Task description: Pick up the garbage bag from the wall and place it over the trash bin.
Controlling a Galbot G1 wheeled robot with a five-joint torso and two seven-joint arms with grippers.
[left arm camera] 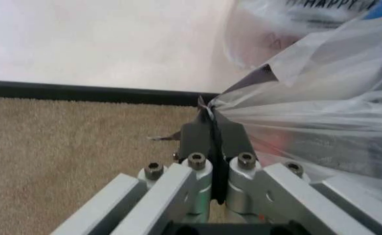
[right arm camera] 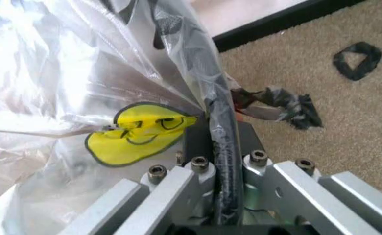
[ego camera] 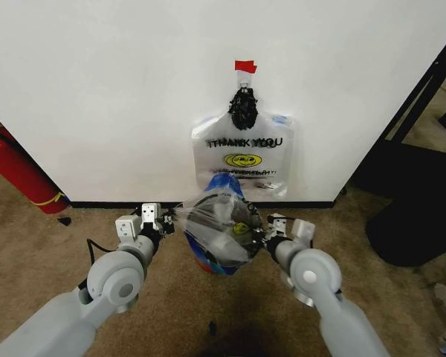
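Garbage bag (ego camera: 219,234) stretched between both clamped grippers (left (left arm camera: 212,128), right (right arm camera: 212,128)).

Brown carpeted floor (ego camera: 44,253) runs up to the wall's black baseboard (ego camera: 134,203); a red fire extinguisher (ego camera: 18,175) rests on it at left; a small black scrap (right arm camera: 357,59) lies on the carpet.

Bright, even indoor light washes the wall (ego camera: 97,89) to near white. Soft shadows fall beneath the hanging bags and on the near carpet (ego camera: 230,331). The garbage bag (ego camera: 219,230) glints faintly; close-up wrist views blur slightly.
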